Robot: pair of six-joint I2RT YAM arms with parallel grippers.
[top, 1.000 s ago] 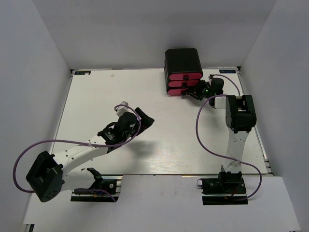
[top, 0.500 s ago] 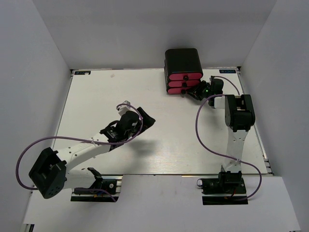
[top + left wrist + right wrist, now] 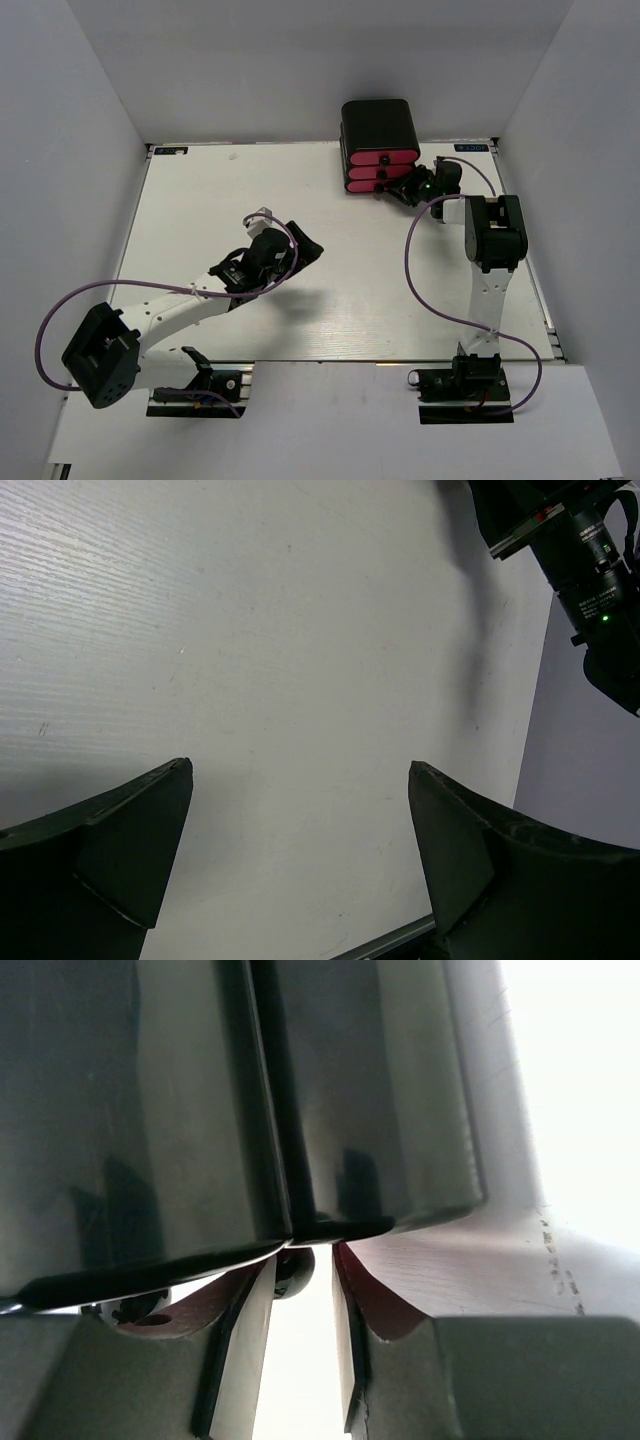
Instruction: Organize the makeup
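Note:
No makeup shows in any view; the puff, sponges, stick and palettes are all out of sight. My left gripper hangs open and empty over the bare white table, left of centre; its wrist view shows only tabletop between the fingers. My right gripper is at the lower right front of the black box with pink drawers. In the right wrist view its fingers stand a narrow gap apart, with a small black drawer knob at their tips, against the left finger.
The black box stands at the table's far edge, right of centre, and all three pink drawers look pushed in. Grey walls close in the table on the left, right and back. The right arm's wrist camera shows in the left wrist view's corner.
The bottom pink drawer, slightly out before, has gone in flush as my right gripper moved toward the box. My left arm shifted slightly; its gripper stays open.

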